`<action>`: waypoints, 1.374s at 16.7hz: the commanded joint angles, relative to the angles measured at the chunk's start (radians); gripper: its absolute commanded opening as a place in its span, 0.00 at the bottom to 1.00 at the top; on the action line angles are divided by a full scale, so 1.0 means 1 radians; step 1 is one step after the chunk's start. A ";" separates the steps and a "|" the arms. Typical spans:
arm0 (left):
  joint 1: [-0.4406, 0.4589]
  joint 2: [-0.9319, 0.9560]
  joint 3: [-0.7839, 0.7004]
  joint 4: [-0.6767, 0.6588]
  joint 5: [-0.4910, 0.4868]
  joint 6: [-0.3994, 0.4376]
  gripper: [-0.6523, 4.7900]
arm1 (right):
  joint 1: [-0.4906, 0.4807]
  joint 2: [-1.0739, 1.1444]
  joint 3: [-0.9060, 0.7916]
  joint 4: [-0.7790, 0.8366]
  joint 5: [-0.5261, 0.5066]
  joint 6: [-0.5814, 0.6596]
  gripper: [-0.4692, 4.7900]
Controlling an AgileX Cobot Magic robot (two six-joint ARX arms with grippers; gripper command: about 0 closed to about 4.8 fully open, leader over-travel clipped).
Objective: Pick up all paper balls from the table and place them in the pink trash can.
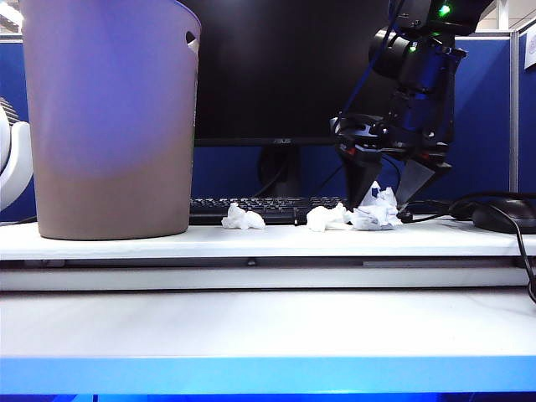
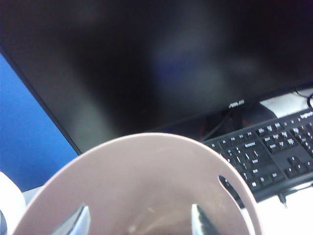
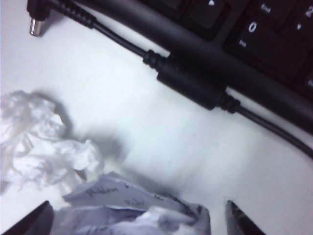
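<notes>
The pink trash can (image 1: 109, 126) stands at the left of the table (image 1: 251, 243). Three white paper balls lie in front of the keyboard: one small (image 1: 243, 218), one in the middle (image 1: 327, 218), one larger with writing on it (image 1: 377, 209). My right gripper (image 1: 387, 197) is open, its fingers down on either side of the larger ball. In the right wrist view that ball (image 3: 132, 210) fills the gap of the right gripper (image 3: 139, 220), with the middle wad (image 3: 39, 147) beside it. My left gripper (image 2: 141, 220) is open and empty over the can's mouth (image 2: 146, 139); it does not show in the exterior view.
A black keyboard (image 1: 268, 205) and a monitor (image 1: 276, 67) stand behind the paper balls. A black cable with a thick ferrite (image 3: 190, 83) runs along the keyboard, close to the right gripper. A black mouse (image 1: 507, 216) lies at the far right.
</notes>
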 commanded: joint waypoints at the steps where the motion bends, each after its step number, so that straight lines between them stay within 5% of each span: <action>1: -0.001 -0.005 0.004 0.024 -0.003 0.005 0.63 | 0.001 -0.004 0.006 -0.002 -0.002 0.006 0.89; 2: -0.001 -0.008 0.004 0.020 -0.003 0.005 0.63 | 0.001 -0.004 0.006 -0.005 -0.016 0.006 0.55; 4: -0.001 -0.011 0.004 0.019 -0.007 0.005 0.63 | 0.001 -0.004 0.006 -0.010 -0.031 0.006 0.32; 5: -0.001 -0.017 0.004 0.016 -0.007 0.005 0.63 | 0.001 -0.004 0.006 -0.013 -0.031 0.006 0.07; 10: -0.001 -0.047 0.004 -0.076 0.006 -0.023 0.63 | 0.001 -0.087 0.084 -0.035 -0.048 0.005 0.09; 14: -0.001 -0.071 0.004 -0.152 -0.044 -0.042 0.63 | 0.019 -0.238 0.301 0.052 -0.501 0.068 0.09; 16: -0.001 -0.097 0.004 -0.161 -0.092 -0.041 0.63 | 0.095 -0.240 0.418 0.105 -0.551 0.082 0.09; 19: -0.001 -0.205 0.004 -0.167 0.076 -0.041 0.34 | 0.273 -0.205 0.436 0.257 -0.551 0.093 0.09; 23: -0.001 -0.371 0.004 -0.172 0.316 -0.053 0.25 | 0.399 -0.109 0.435 0.401 -0.543 0.114 0.09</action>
